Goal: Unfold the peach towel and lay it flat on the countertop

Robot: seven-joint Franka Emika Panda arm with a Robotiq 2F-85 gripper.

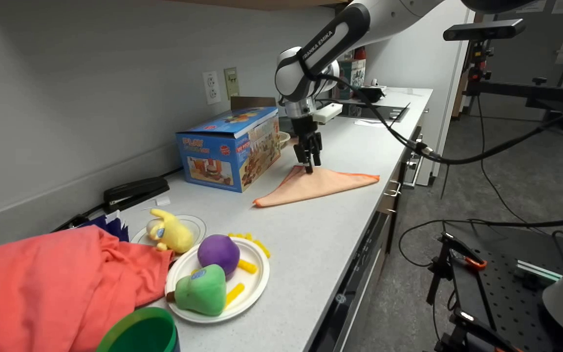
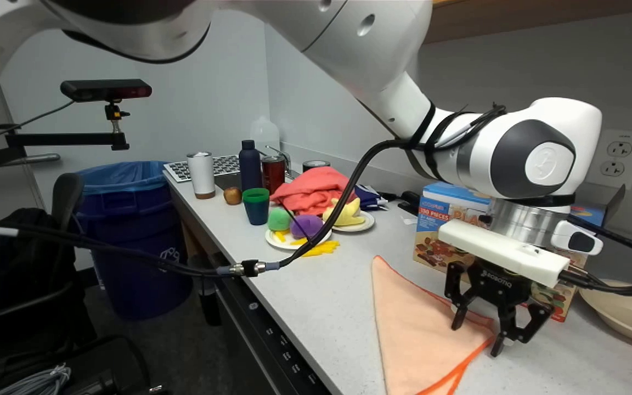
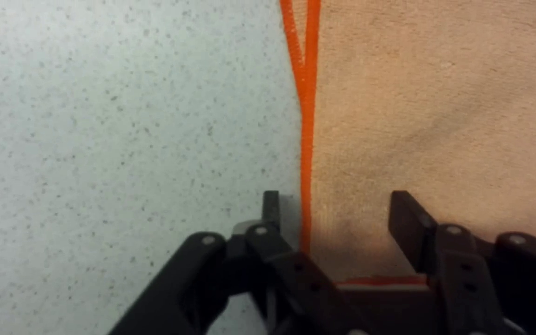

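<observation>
"Wrist view: what has the claw [image 3: 333,200] got?"

"Nothing I can see. Its fingers [image 3: 407,225] are spread well apart, one over bare counter [image 3: 110,139], the other over the towel [image 3: 435,116], whose orange edge runs between them. Whether the tips touch down, I can't tell."

"And the towel lies where?"

"On the counter beside the box [image 1: 235,146], in both exterior views, in a rough triangle. I'd guess it's folded corner to corner."

"How will it handle?"

"Light, thin and limp, by the look of it. Nothing to break, no stiffness to help either. It'll likely droop from any pinch and skid on that smooth top if dragged."

"So where to take hold?"

"The corner by the claw, upper layer only. Two orange edges part toward the top of the wrist view, which suggests two layers there. Catch both and the whole triangle would probably lift together."

"Then a shallow pinch."

"Yes, then carry that corner over the long side, likely the fold, and lay it down."
</observation>
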